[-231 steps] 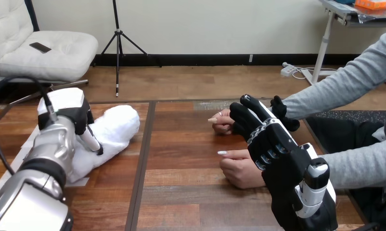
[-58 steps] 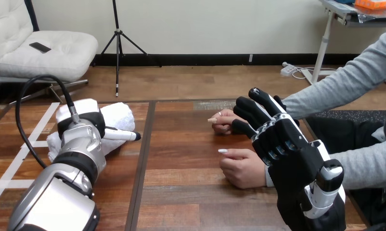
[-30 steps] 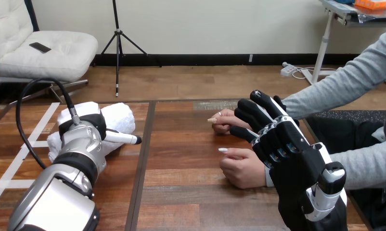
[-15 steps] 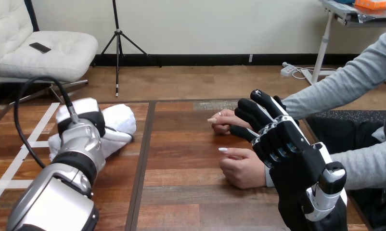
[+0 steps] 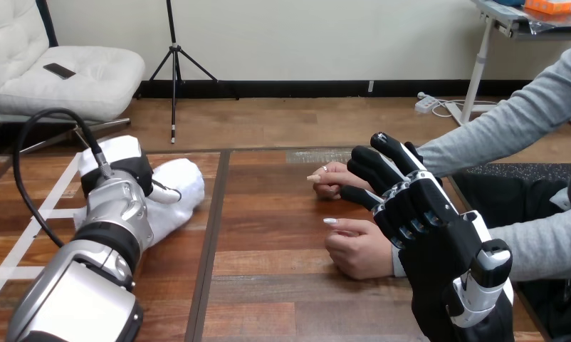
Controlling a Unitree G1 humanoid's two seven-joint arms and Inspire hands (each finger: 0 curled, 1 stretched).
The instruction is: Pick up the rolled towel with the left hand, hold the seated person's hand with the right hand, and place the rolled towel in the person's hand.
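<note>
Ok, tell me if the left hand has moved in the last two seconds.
Yes. The left hand has drawn its thumb back leftward, away from the table's dark seam, and the thumb now presses into the rolled towel.

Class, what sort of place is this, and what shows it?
Probably a robot lab practising care tasks: a black-and-white robot right hand by a person's hands on a wooden plank table, with a white rolled towel.

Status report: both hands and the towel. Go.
Left hand on the rolled towel, towel down on the table. Right hand open over the person's hands, gripping neither. Both their hands lie on their sides.
</note>
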